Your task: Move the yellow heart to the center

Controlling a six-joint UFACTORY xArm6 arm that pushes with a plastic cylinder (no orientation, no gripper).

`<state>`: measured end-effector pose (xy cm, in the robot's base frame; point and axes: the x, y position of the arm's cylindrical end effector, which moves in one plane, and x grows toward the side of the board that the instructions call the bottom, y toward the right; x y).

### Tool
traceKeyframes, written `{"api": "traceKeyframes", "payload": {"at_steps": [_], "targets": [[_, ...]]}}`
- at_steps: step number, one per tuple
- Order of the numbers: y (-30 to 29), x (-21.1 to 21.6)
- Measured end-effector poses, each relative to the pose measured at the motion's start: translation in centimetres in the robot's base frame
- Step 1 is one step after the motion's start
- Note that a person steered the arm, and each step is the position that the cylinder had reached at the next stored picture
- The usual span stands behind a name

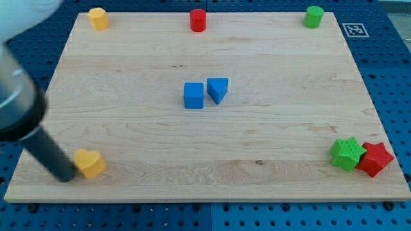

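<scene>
On board (128, 128), two blue blocks (194, 95), two stars (347, 154), one yellow heart (90, 162)

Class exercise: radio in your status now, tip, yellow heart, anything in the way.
My tip at the yellow heart, on its left. Heart at board's bottom-left. Blue cube and blue triangle occupy the center.

One cam only, set high above the bench (212, 135), looking down at a steep tilt from beyond its near edge. Far edge sits at the view's top. Whole bench in frame, all 4 corners visible, mid-range, not close-up.
</scene>
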<state>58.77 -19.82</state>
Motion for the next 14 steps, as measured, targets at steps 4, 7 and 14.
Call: {"api": "traceKeyframes", "payload": {"at_steps": [4,7,14], "targets": [[9.3,-0.1],[5.5,0.0],[11.6,-5.0]]}}
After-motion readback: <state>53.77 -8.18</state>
